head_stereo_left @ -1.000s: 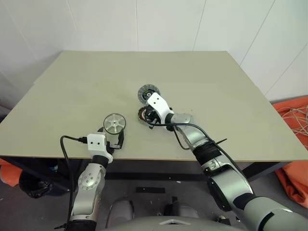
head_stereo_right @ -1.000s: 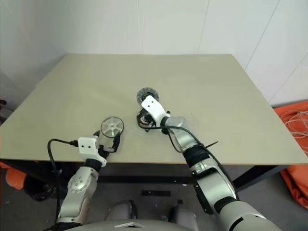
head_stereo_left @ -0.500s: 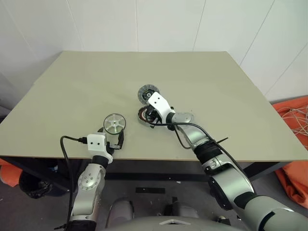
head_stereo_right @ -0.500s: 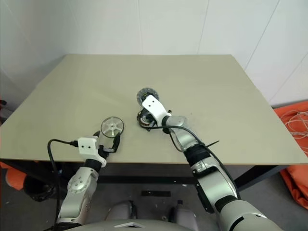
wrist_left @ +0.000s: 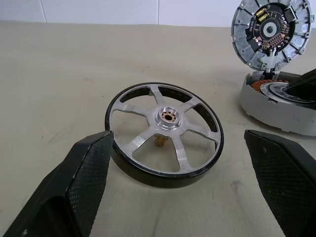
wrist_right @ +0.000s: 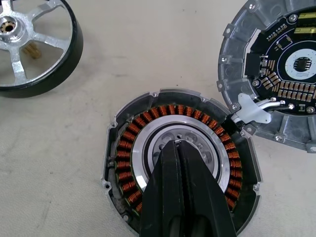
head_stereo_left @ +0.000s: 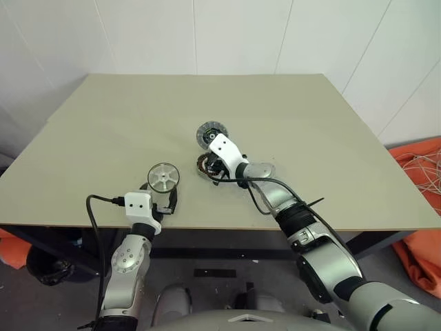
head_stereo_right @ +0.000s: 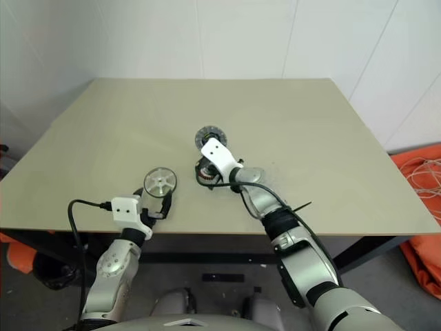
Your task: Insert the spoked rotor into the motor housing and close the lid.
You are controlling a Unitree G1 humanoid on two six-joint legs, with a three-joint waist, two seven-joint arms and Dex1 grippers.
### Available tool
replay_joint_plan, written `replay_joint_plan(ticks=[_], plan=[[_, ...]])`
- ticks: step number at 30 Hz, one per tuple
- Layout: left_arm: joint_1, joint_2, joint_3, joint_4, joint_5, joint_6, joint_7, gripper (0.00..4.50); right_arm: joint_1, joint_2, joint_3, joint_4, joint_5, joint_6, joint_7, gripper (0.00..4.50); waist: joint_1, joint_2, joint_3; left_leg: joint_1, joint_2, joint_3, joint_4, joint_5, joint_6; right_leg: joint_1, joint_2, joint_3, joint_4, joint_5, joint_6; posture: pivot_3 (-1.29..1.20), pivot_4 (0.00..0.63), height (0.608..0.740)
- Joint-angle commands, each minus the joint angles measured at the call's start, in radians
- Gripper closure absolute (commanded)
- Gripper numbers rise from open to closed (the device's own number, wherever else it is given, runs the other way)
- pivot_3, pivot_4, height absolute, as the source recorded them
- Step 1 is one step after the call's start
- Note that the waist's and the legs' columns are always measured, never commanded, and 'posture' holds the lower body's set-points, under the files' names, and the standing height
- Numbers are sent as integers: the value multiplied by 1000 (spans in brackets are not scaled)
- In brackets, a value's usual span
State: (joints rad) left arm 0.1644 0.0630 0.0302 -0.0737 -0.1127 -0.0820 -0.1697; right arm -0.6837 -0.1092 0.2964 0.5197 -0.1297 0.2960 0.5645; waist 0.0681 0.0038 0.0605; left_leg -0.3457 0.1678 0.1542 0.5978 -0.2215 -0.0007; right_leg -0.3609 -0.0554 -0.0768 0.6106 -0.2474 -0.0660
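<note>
Silver spoked rotor wheel (wrist_left: 165, 134) lies flat on beige worktop (head_stereo_left: 124, 131), between the spread fingers of left hand (wrist_left: 177, 182). Right hand (wrist_right: 178, 148), fingers together, tips over copper-wound grey motor housing (wrist_right: 180, 158); ribbed grey lid (wrist_right: 276, 69) hinged open beside it.

Both arms are silver-grey metal with rounded joint casings and darker bands between segments. Each wrist carries a boxy white camera block with small dark screw holes. A black cable loops out from the left block and runs back along the forearm; another black cable curves from the right block along that arm, where black wrapping and a thin cable tie bind it. The left pincer (wrist_left: 173, 197) has two broad black fingers (wrist_left: 74, 187) with a fine woven carbon-like texture. The right pincer (wrist_right: 178, 148) has smooth, glossy black fingers tapering to narrow tips.
</note>
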Motion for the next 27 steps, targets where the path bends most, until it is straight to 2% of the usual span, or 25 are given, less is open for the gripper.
replay_joint_plan(ticks=[1, 12, 22, 27], plan=[[-9, 5, -2, -36, 4, -19, -1, 0, -28, 3, -33, -7, 27, -18, -3, 4458, 0, 0, 0, 0, 0, 0, 0, 0, 0, 0, 0, 0, 0, 0, 0, 0, 0, 740], [-13, 6, -3, -31, 4, -23, -4, 0, -4, -22, -1, 58, -14, -14, -5, 4458, 1, 0, 0, -2, 0, 0, 0, 0, 0, -2, 0, 0, 0, 0, 0, 0, 0, 740], [-8, 6, -6, -34, 6, -22, -4, 0, 46, -48, 15, 9, -16, 7, 10, 4458, 1, 0, 0, 0, 0, 0, 0, 0, 0, 1, 0, 0, 0, 0, 0, 0, 0, 740], [-17, 11, -2, -31, 4, -18, -5, 0, 50, -62, -24, -39, 7, 4, -4, 4458, 3, 0, 0, 1, 0, 0, 0, 0, 0, 1, 0, 0, 0, 0, 0, 0, 0, 740]])
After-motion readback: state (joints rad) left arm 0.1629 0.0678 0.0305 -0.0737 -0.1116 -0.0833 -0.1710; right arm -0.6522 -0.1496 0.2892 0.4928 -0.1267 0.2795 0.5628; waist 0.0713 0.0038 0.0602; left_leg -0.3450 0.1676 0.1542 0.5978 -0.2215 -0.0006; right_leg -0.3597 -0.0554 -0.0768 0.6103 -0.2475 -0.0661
